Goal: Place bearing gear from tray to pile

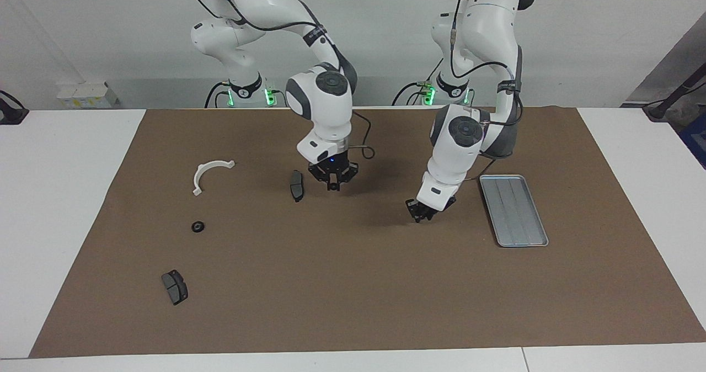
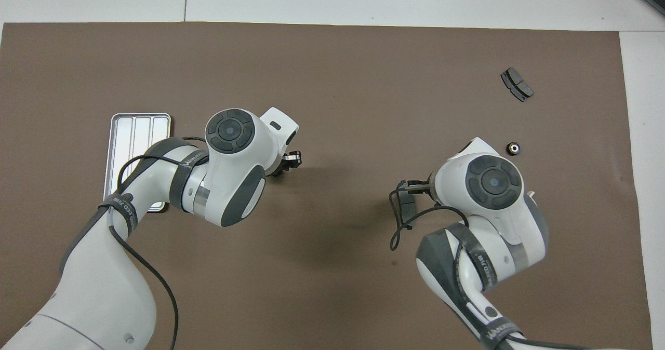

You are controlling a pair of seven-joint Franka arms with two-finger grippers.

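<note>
The silver-grey tray (image 1: 513, 210) lies on the brown mat toward the left arm's end, with nothing in it; the overhead view (image 2: 136, 132) shows it partly under the left arm. A small black bearing gear (image 1: 198, 227) lies in the pile, also seen overhead (image 2: 513, 148), between the white C-shaped arc (image 1: 212, 171) and a dark brake pad (image 1: 175, 286). A second brake pad (image 1: 296, 185) lies nearer the mat's middle. My left gripper (image 1: 422, 211) hangs low over bare mat beside the tray. My right gripper (image 1: 332, 180) hangs just beside the second brake pad.
The brown mat (image 1: 353, 283) covers most of the white table. The right arm's wrist (image 2: 491, 184) hides most of the arc and part of the second brake pad from above. A loose cable (image 2: 397, 220) hangs off that wrist.
</note>
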